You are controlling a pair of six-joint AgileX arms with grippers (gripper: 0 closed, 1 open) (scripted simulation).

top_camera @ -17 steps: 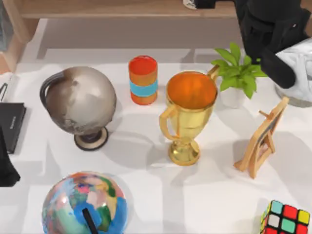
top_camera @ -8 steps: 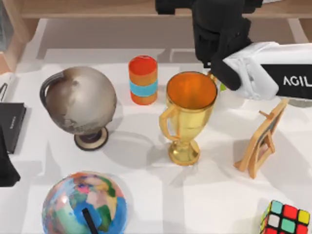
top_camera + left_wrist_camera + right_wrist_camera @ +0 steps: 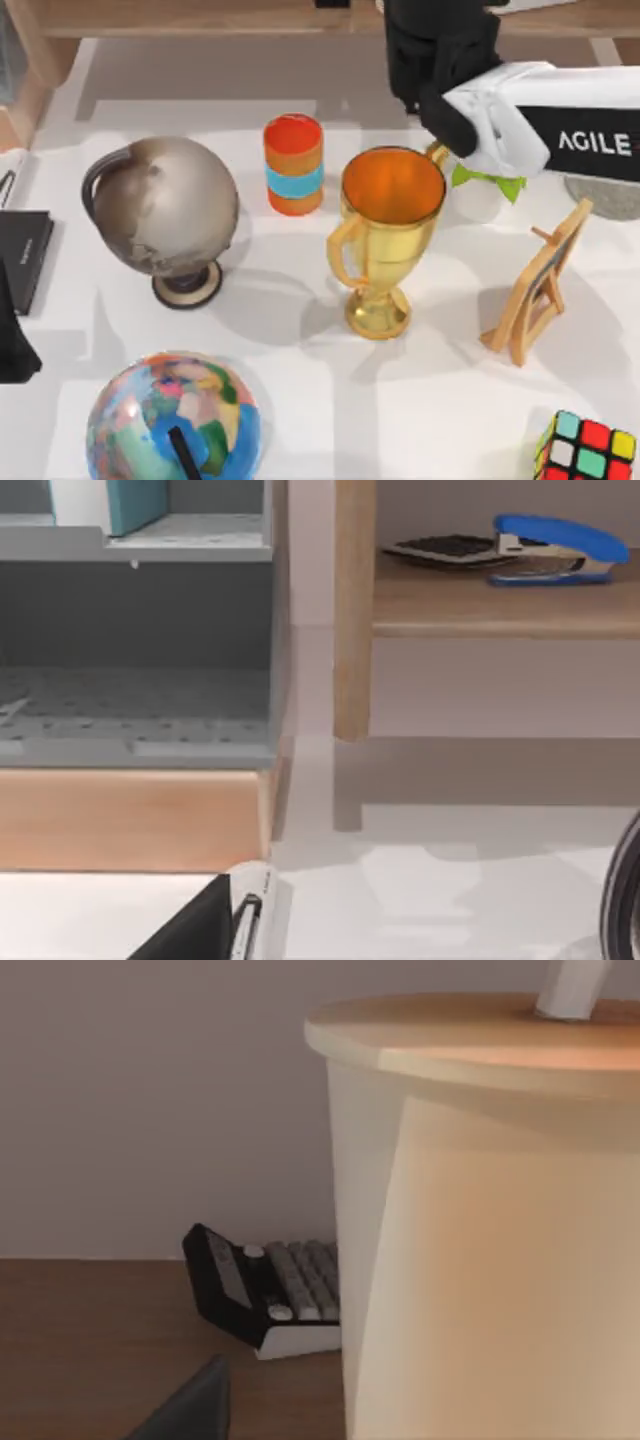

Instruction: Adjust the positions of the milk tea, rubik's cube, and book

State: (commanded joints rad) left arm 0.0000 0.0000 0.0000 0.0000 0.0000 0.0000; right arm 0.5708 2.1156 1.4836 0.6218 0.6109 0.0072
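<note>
Milk tea now looms before the right claw, arrived at the desk's one o'clock; its grip I cannot tell

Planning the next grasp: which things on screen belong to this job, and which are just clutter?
Job items:
milk tea, close before the right wrist camera
rubik's cube, table's near right corner
book, teal, in the grey shelf

Clutter:
grey globe
coloured globe
orange cylinder
trophy
plant
wooden easel
stapler
calculator

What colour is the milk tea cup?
Cream-beige, seen best in the right wrist view: milk tea.
</note>
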